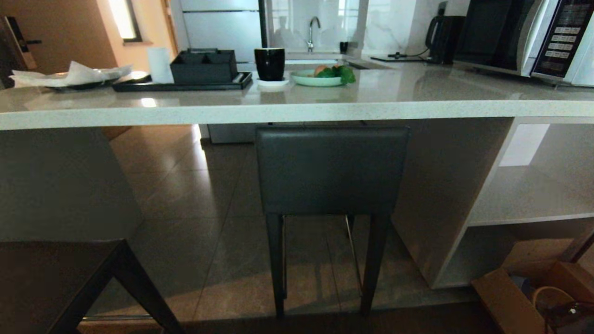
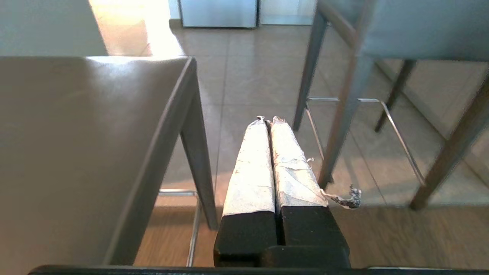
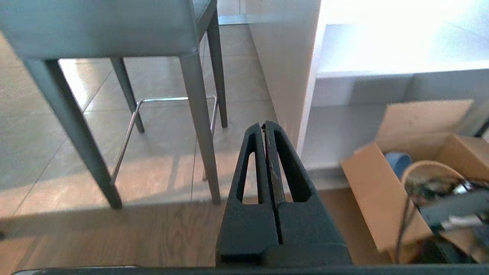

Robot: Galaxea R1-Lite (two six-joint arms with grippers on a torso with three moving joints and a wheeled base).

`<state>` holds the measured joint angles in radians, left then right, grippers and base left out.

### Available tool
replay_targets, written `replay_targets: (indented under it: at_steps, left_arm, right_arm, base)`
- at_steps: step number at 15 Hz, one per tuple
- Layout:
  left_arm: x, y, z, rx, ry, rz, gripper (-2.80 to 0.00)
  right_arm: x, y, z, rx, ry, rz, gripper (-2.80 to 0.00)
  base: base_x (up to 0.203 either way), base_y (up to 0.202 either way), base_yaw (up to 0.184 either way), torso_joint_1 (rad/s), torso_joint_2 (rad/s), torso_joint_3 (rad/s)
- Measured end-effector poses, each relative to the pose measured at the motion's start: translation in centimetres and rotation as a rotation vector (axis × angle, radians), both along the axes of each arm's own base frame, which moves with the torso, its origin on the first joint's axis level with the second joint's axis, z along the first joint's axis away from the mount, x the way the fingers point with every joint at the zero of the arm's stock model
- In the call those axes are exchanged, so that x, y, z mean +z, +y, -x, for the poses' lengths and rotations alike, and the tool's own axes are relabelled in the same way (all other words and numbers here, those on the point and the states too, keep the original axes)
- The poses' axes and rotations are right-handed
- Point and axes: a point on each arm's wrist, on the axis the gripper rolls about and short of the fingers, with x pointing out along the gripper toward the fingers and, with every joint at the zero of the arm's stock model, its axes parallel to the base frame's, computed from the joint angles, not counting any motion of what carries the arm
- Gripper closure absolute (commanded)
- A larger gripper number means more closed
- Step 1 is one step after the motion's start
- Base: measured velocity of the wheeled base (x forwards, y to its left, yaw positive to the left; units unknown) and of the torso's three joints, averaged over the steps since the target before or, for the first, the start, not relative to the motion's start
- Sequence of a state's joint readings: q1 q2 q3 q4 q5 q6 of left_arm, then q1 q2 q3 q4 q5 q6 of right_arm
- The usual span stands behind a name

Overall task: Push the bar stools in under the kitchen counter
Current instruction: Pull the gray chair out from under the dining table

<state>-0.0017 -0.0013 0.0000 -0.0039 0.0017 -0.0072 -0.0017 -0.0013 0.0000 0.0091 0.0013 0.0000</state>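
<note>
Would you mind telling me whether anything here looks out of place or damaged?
The nearer bar stool stands well out from the kitchen counter, while the other stool sits close under it. The left gripper has frayed white wrapping, a loose strand dangling.

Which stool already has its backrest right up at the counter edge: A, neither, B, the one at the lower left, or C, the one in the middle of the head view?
C: the middle bar stool stands with its backrest top just below the kitchen counter edge, while the left bar stool sits nearer the camera, well short of the counter.
</note>
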Motion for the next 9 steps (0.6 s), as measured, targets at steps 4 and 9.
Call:
replay_targets:
  at_steps: [4,9]
  left_arm:
    - [0.00,0.00,0.00,0.000,0.000,0.000,0.00]
    - [0.00,0.00,0.00,0.000,0.000,0.000,0.00]
  right_arm:
    - [0.00,0.00,0.00,0.000,0.000,0.000,0.00]
    - [0.00,0.00,0.00,0.000,0.000,0.000,0.00]
  base:
    - [0.195,0.000,0.003,0.000,0.00,0.003]
    - [0.195,0.000,0.001,0.001,0.00,0.001]
